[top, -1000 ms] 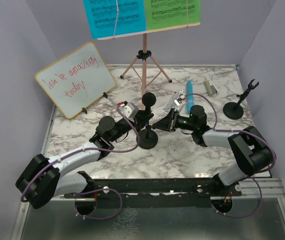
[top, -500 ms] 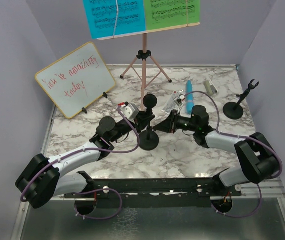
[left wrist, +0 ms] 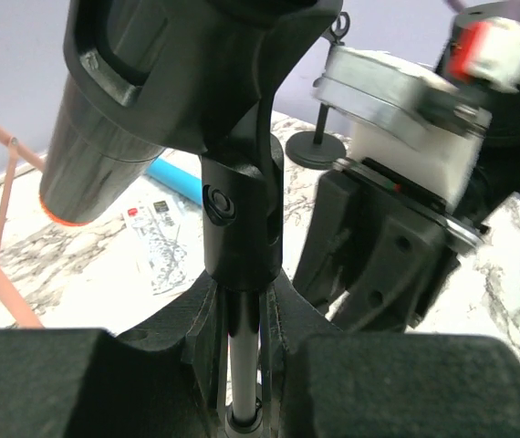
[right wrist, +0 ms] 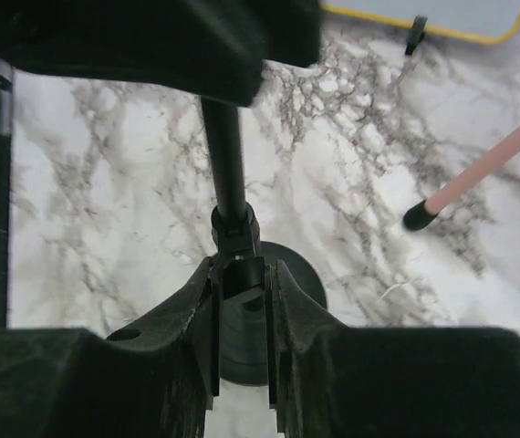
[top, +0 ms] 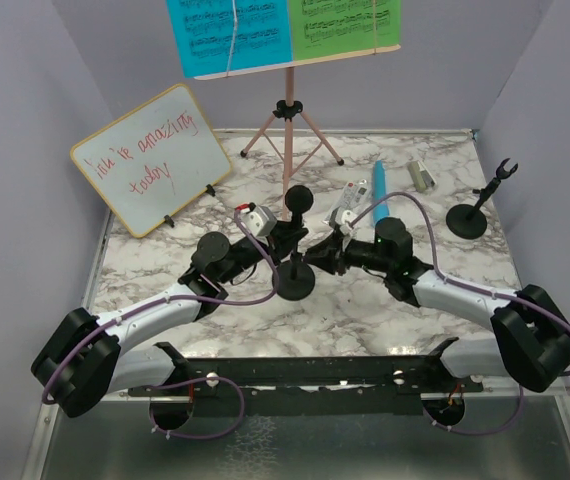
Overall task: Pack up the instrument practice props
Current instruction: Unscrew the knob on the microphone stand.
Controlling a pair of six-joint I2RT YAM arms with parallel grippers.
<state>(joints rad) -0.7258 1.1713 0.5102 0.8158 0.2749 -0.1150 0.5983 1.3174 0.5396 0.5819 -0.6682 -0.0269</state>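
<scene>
At worktop (top: 350, 312) centre, the left end effector (left wrist: 242, 319) from 9 o'clock and the right end effector (right wrist: 242, 297) from 3 o'clock both pinch narrowly on the mic holder (top: 296, 282) stem, which carries the black microphone (top: 300, 198). Bare marble lies toward 6 o'clock. The blue microphone (top: 378, 188) is at 1 o'clock, and the pink tripod music holder (top: 287, 130) is at 12, by the far edge.

Lavender walls (top: 35, 80), white marble table (top: 365, 310)
</scene>
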